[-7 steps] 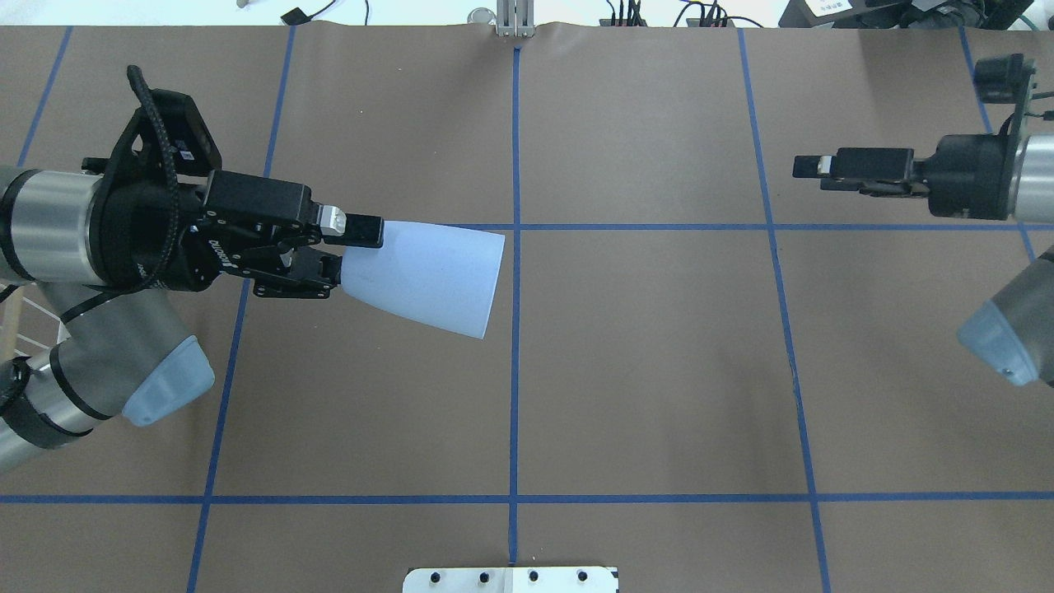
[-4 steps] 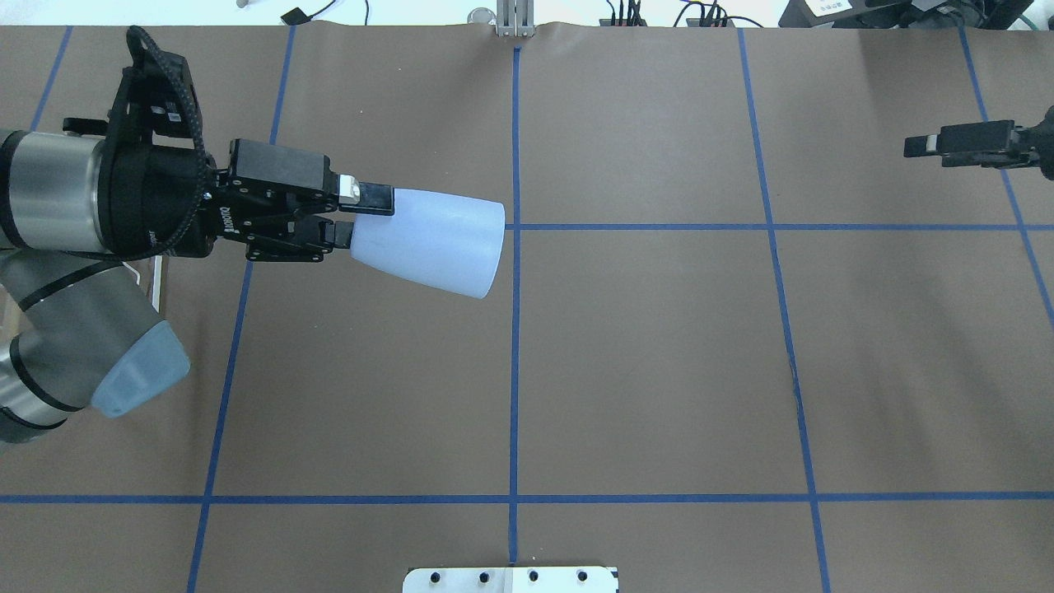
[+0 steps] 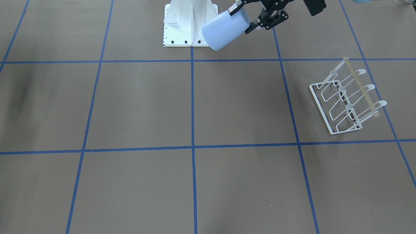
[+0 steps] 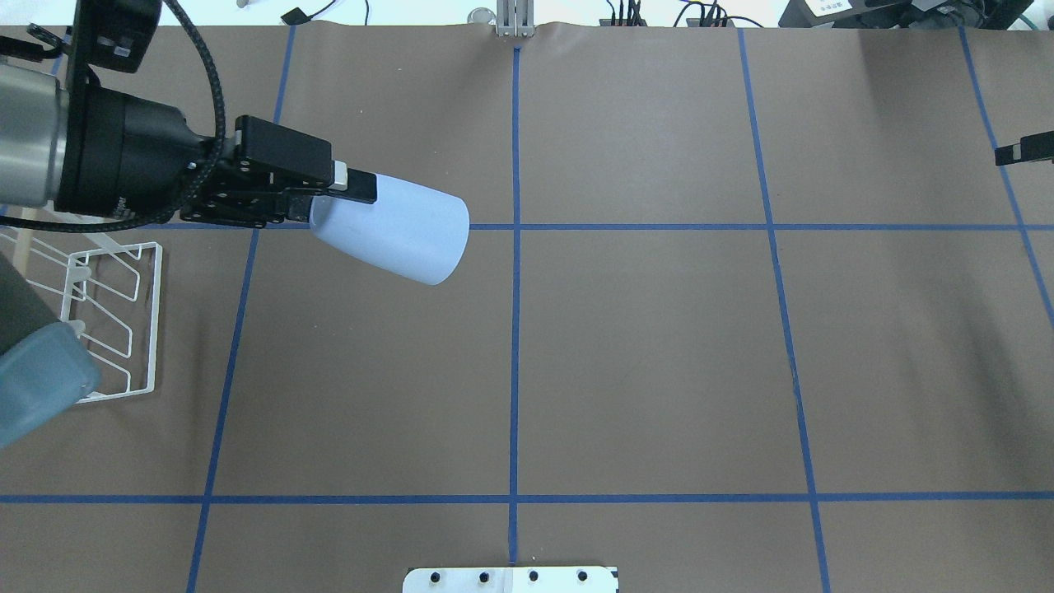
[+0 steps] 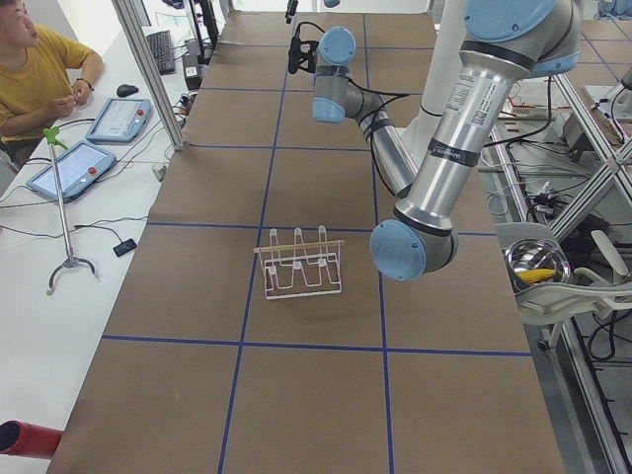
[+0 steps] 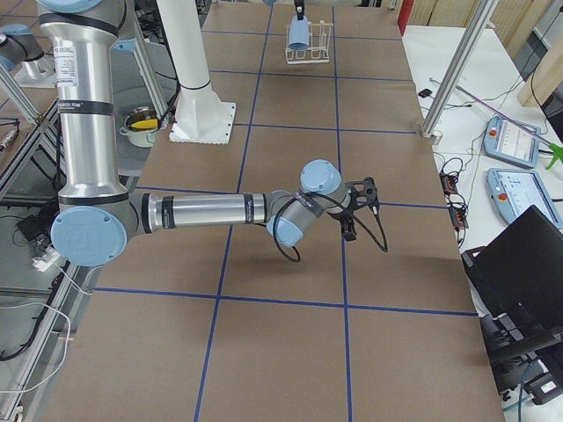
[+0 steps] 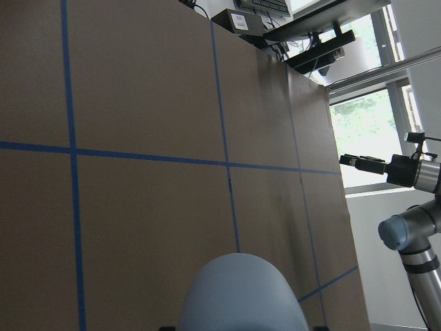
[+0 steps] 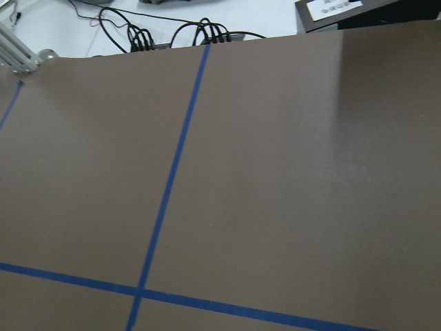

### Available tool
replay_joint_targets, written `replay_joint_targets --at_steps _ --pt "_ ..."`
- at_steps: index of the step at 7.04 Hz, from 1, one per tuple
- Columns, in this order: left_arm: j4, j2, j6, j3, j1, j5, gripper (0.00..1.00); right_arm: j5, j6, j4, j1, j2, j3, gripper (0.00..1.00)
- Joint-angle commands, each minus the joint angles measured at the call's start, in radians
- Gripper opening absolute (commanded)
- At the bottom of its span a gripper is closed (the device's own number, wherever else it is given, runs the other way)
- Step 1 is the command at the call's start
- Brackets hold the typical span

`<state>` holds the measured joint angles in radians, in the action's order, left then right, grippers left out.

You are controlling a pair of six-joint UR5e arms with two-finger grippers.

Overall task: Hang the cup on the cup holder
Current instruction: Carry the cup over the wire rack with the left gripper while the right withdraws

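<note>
The left end effector (image 4: 338, 206) grips the cup (image 4: 395, 232) aloft, seemingly mid-carry. Next it should swing to the rack (image 4: 156, 317) at eight o'clock overhead, mouth over a prong.

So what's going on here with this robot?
The left tool grips a cup near its base, holding it sideways above the table. The rack stands on the table on that arm's side, its prongs bare, so the cup is not yet hung. The right tool sits off to the side, empty.
</note>
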<state>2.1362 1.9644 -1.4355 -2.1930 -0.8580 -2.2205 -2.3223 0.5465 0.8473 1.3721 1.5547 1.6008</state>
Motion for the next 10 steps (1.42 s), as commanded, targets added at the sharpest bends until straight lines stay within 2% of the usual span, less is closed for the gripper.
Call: replay_joint_targets --at_steps 1,3,5,6,7,8,10 --pt "-0.412 -0.001 0.264 -0.149 -0.057 0.004 0.0 0.003 -0.31 0.309 0.047 0.002 0.004 1.0" --pt "-0.528 -0.056 0.453 -0.168 -0.119 0.004 0.0 0.023 -0.6 0.56 0.089 0.001 0.007 1.0" --pt "-0.684 -0.117 0.667 -0.178 -0.159 0.008 0.0 0.069 -0.727 0.724 0.11 0.004 0.027 1.0" --pt "-0.743 -0.157 0.766 -0.182 -0.176 0.012 0.0 0.116 -0.758 0.719 0.11 0.021 0.033 1.0" --pt "-0.742 -0.223 0.849 -0.179 -0.176 0.04 0.0 0.132 -0.784 0.722 0.11 0.024 0.044 1.0" --pt "-0.742 -0.249 0.924 -0.169 -0.176 0.104 0.0 0.13 -0.783 0.722 0.11 0.024 0.044 1.0" --pt "-0.733 -0.248 0.937 -0.124 -0.196 0.114 0.0 0.123 -0.781 0.716 0.11 0.025 0.038 1.0"
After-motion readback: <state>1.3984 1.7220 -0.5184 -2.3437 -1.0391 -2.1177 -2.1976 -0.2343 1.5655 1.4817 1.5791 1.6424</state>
